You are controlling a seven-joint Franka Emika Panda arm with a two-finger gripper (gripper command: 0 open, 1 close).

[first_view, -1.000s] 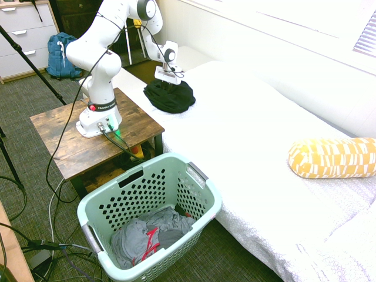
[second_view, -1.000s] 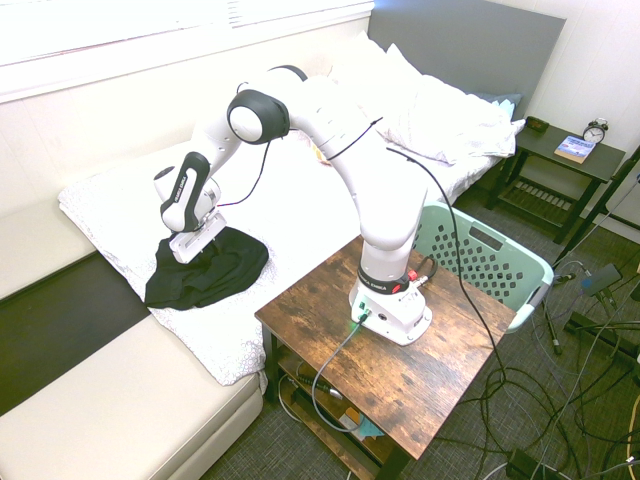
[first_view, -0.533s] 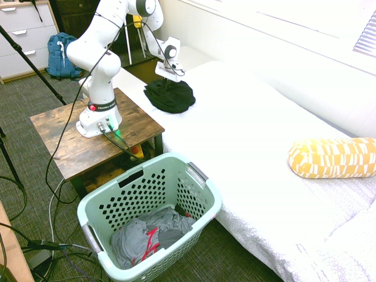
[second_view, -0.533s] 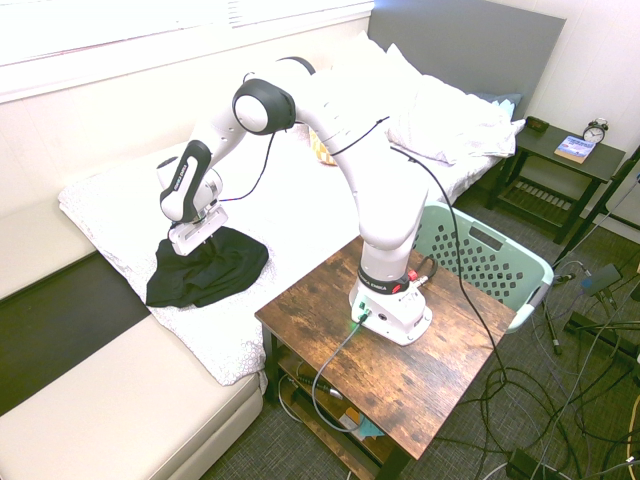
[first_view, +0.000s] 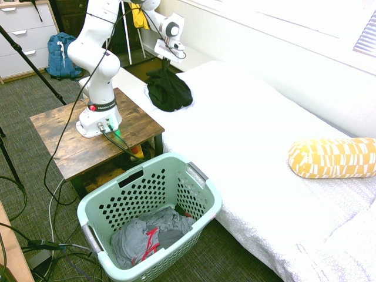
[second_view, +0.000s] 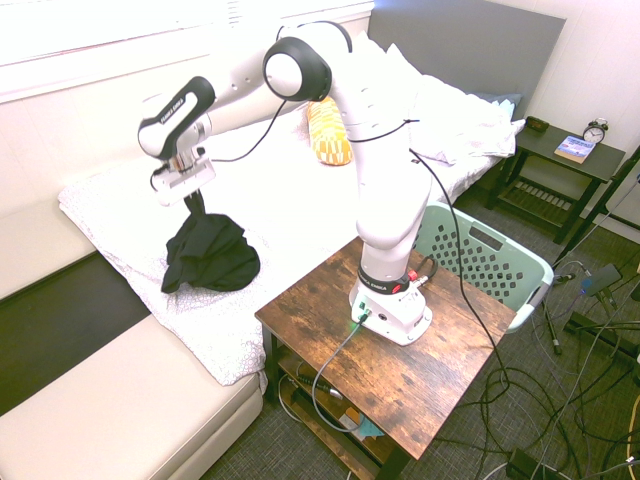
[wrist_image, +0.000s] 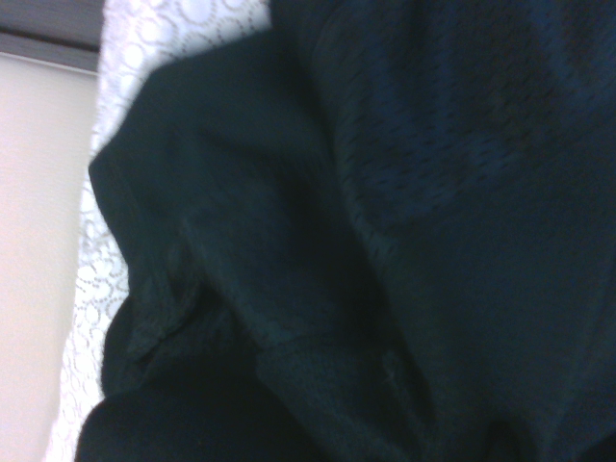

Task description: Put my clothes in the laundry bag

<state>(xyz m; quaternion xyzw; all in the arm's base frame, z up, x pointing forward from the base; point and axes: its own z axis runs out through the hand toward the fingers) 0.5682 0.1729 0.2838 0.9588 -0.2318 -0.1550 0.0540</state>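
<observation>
One black garment, the clothes [first_view: 168,91], hangs as a soft, rumpled bundle drawn up to a narrow peak, its lower folds resting on the white bed cover [first_view: 252,135] near the bed's end by the wooden table [first_view: 64,144]. I see the gripper [first_view: 166,59] directly above it, pinched shut on that peak, pointing steeply down. In my wrist view the dark, fine-meshed fabric [wrist_image: 385,241] fills nearly everything. Well apart, the laundry bag [first_view: 202,202] stands on the floor against the bed's side.
</observation>
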